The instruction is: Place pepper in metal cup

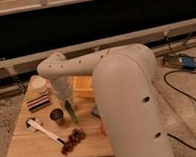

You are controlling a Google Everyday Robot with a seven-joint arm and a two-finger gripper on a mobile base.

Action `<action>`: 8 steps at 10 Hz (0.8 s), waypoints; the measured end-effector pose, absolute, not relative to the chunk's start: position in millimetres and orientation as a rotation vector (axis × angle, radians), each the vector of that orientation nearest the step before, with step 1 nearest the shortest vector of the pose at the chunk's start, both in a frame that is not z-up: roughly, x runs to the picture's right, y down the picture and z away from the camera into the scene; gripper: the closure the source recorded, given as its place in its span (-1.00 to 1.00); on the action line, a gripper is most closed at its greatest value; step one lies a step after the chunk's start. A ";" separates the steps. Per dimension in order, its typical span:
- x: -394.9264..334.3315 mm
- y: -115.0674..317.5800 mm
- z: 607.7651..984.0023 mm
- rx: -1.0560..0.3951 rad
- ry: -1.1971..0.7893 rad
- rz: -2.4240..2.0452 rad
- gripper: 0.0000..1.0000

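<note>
The gripper (66, 100) was seen at the end of the pale arm (123, 91), which was bent over the middle of the wooden table (24, 147). It was placed just right of the metal cup (57, 116) and a little above it. Its jaws were closed on the upper end of the pepper (71, 113). The pepper was held tilted, with its top at the gripper and its lower tip pointing down and to the right. It was kept beside the cup's right rim, outside the cup. Whether the tip touched the tabletop could not be told.

The metal cup was set upright near the table's centre, its dark inside turned up. A dark grape bunch (73, 140) was laid near the front edge, below the pepper. A white-handled tool (43, 129) was laid slantwise to the left of the grapes. A striped box (38, 102) and a white bowl (40, 84) were placed at the back left. A yellow tray (85, 87) was partly hidden behind the arm. On the carpet to the right, well apart from the table, a blue device (183, 63) was left
</note>
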State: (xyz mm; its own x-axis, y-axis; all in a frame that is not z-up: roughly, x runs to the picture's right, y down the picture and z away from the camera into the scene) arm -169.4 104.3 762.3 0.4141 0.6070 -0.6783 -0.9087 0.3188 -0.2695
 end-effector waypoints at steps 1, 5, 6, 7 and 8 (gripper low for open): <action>-177.0 98.0 760.1 -0.688 0.485 1.043 0.81; -202.4 86.1 757.6 -0.684 0.421 0.996 0.81; -206.1 86.4 759.8 -0.690 0.413 0.990 0.81; -212.1 86.7 761.5 -0.698 0.403 0.979 0.81; -218.6 87.2 763.3 -0.707 0.393 0.967 0.81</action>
State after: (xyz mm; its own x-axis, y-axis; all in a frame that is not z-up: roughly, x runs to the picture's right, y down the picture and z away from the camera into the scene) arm -218.6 87.2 763.3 0.5240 0.6089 -0.5955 -0.8517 0.3726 -0.3684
